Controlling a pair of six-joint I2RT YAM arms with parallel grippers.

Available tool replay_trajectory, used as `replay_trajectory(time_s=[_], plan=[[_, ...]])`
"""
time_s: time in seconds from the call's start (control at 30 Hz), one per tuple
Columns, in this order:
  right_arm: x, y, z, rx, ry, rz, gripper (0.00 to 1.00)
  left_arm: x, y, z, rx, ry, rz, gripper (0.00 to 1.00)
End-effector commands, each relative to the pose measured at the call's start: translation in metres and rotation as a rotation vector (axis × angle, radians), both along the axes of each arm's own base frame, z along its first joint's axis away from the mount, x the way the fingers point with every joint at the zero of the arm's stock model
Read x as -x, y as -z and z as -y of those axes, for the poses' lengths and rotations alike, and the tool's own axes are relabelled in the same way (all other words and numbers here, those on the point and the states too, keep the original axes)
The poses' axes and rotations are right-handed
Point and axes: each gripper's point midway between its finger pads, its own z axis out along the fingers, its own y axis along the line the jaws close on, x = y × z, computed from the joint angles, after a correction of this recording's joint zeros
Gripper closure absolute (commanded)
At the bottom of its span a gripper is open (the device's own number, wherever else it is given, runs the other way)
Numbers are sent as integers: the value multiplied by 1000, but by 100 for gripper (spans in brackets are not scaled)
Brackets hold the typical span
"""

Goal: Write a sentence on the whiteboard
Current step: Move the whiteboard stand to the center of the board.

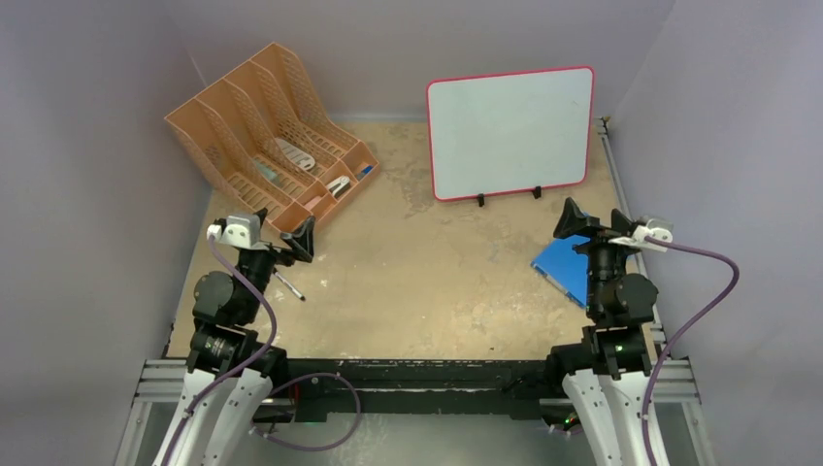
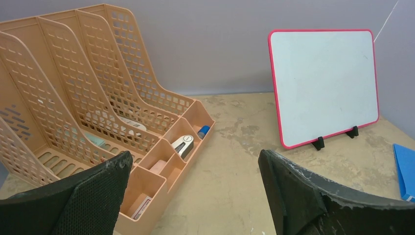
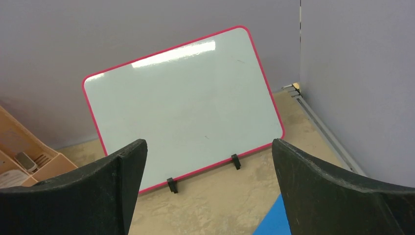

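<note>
Rear right of table [image 1: 417,282]: the whiteboard [image 1: 510,131] is stood close to the rear wall [image 1: 408,58].
Board long axis: it is run left-right in landscape, and the board is rested on its lower long edge on two black feet [image 1: 479,201].
Board tilt: the top edge is leaned back toward the rear wall. Whether the wall is touched cannot be told.
Board facing: the white face is turned toward the near edge of the table, with the right end set slightly further back than the left.
Board face: plain white inside a red-pink frame. A glare band is seen near the top in the right wrist view.
Left gripper [image 2: 195,161]: the jaws are spread wide and nothing is held or touched. It is aimed between the file rack [image 1: 262,126] and the whiteboard.
Right gripper [image 3: 209,147]: the jaws are spread wide and nothing is held or touched. It is pointed at the whiteboard's face, well short of it.
File rack: orange, placed at the rear left, with small items seen in its front compartments.
Blue pad [image 1: 563,267]: laid flat on the table near the right gripper, in front of the whiteboard and apart from it.
Pen [image 1: 288,286]: laid on the table near the left gripper.
</note>
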Motion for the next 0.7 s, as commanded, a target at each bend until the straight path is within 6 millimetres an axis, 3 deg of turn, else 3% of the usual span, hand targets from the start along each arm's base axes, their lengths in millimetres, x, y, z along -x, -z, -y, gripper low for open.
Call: replay_trajectory(time_s=[0.0,0.43,0.67], plan=[[-1,-12,-3,18,-16,36,1,4,-26,-1,36,-4,60,0],[-16,-8,-15,43,-75,-50,1,4,-23,-4,23,-17,59,0],[-41,4,-42,69,-211,-189,1,2,-20,-1,11,-8,46,0]])
